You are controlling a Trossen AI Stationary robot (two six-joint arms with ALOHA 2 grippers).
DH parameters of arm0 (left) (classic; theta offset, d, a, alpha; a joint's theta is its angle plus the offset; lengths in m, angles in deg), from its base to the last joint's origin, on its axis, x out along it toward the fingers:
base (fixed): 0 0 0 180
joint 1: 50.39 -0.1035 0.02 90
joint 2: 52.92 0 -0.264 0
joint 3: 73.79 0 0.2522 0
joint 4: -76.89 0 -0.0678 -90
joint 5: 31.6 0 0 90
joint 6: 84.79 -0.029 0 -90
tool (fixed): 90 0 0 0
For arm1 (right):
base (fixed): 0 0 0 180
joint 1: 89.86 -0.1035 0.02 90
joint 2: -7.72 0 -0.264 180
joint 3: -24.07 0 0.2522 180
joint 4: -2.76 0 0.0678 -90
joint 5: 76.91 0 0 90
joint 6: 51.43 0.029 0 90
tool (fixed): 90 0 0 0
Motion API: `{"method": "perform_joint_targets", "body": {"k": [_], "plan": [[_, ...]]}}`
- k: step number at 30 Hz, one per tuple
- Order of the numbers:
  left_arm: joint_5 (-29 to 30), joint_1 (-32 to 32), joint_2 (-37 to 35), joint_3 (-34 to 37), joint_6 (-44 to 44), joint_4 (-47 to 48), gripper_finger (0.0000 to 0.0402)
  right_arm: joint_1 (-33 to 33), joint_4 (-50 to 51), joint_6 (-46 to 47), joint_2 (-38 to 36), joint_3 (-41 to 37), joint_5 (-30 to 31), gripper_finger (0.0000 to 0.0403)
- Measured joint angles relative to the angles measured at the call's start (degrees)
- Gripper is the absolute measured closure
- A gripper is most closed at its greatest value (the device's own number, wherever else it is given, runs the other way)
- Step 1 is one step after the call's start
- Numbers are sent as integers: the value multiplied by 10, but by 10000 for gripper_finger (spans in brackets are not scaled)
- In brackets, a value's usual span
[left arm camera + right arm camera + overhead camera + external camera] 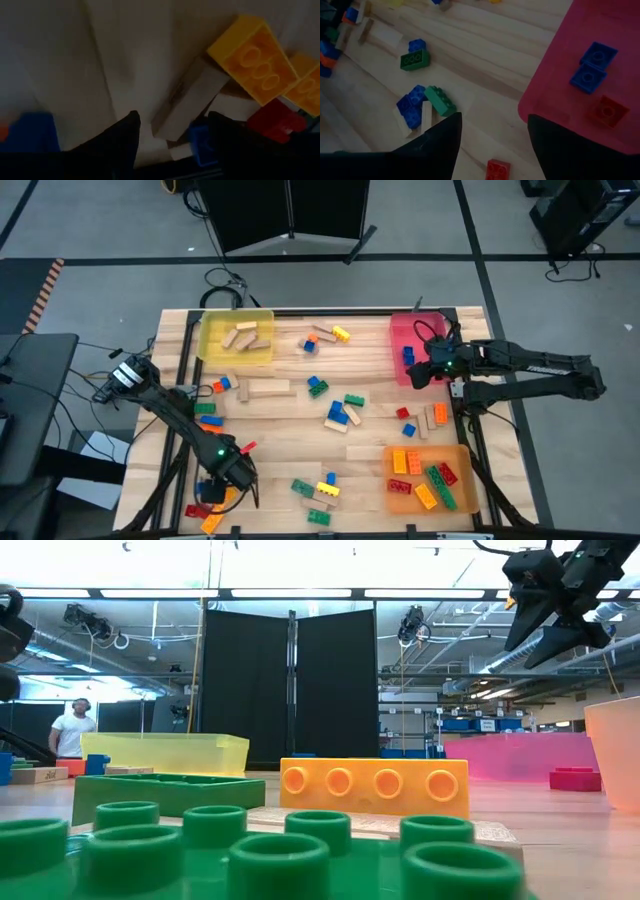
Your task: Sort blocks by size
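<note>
Wooden table (300, 415), pale planks, black frame along edges. Yellow tray (236, 336) at 11 o'clock on table. Pink tray (415, 338) at 1 o'clock. Orange tray (428, 478) at 4 o'clock. All three translucent, well apart. Black folding screen (285, 210) on grey floor at 12 o'clock beyond table; in low view it stands behind yellow tray. Cables (222, 285) on floor near table's far left corner. Person (72, 730) in white shirt far back in room, at 9 o'clock in low view.
</note>
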Motion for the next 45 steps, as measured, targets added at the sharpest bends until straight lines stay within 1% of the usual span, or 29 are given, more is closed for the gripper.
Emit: {"method": "perform_joint_targets", "body": {"k": [4,7,11,15,18,21,27,35,45], "plan": [[8,7,0,0,-65,-6,163,0,0,0,3,0,1,160],[8,19,0,0,-98,-23,163,0,0,0,5,0,2,159],[32,40,0,0,-97,-41,163,0,0,0,7,0,9,163],[83,55,0,0,-92,-31,163,0,0,0,7,0,18,163],[95,59,0,0,-87,-32,163,0,0,0,7,0,23,159],[97,59,0,0,-87,-40,163,0,0,-1,7,0,31,160],[96,60,11,0,-91,-98,163,0,0,-3,7,0,32,163],[87,63,51,-3,-98,-99,163,0,0,-6,7,0,32,157],[100,63,53,-4,-102,-57,163,0,0,-7,7,0,32,159]]}}
